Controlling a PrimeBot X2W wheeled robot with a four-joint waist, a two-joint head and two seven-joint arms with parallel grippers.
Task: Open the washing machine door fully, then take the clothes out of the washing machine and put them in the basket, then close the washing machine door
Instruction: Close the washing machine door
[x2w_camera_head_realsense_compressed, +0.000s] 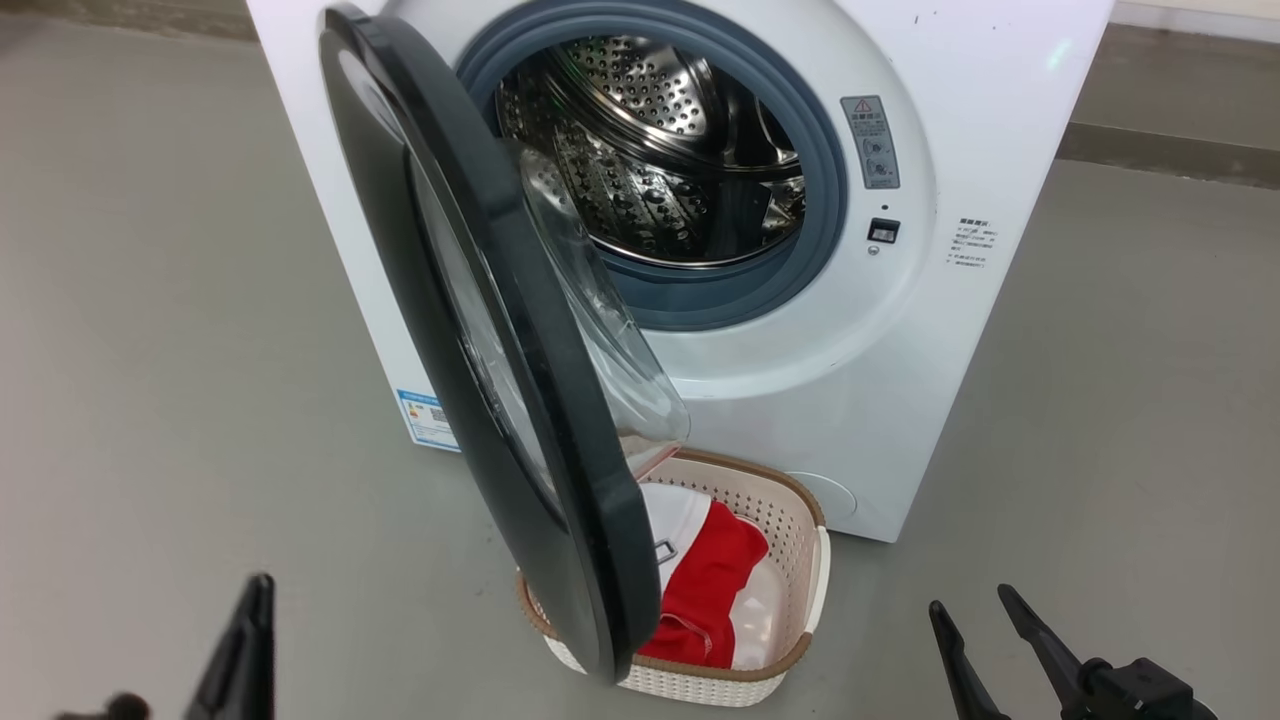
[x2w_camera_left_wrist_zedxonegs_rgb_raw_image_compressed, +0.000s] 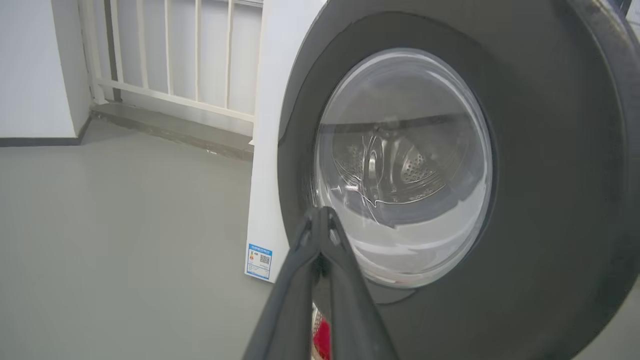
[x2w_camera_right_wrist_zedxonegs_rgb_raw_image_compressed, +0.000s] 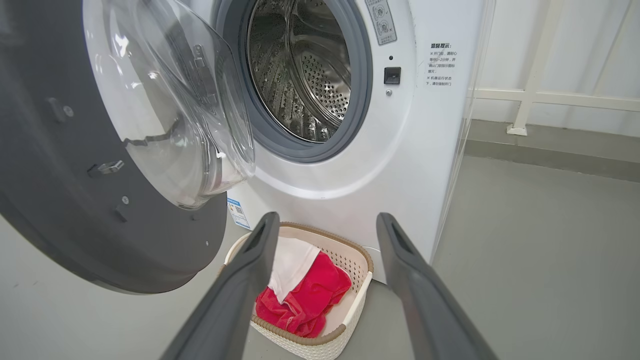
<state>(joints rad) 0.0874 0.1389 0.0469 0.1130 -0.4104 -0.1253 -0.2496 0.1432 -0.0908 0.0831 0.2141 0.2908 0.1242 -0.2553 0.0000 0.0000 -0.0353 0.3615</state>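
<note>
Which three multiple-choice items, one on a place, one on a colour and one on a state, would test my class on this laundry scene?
1. Where are the clothes? A in the drum; B in the basket; C on the floor.
2. What colour is the basket's rim? A brown; B blue; C green.
3. How is the right gripper? A shut on the clothes; B shut on the basket's handle; C open, holding nothing.
Key: 1 B, the red fabric lies inside the basket's walls; 2 A, a brown woven band runs round its top; 3 C, its two fingers stand apart with nothing between them.
</note>
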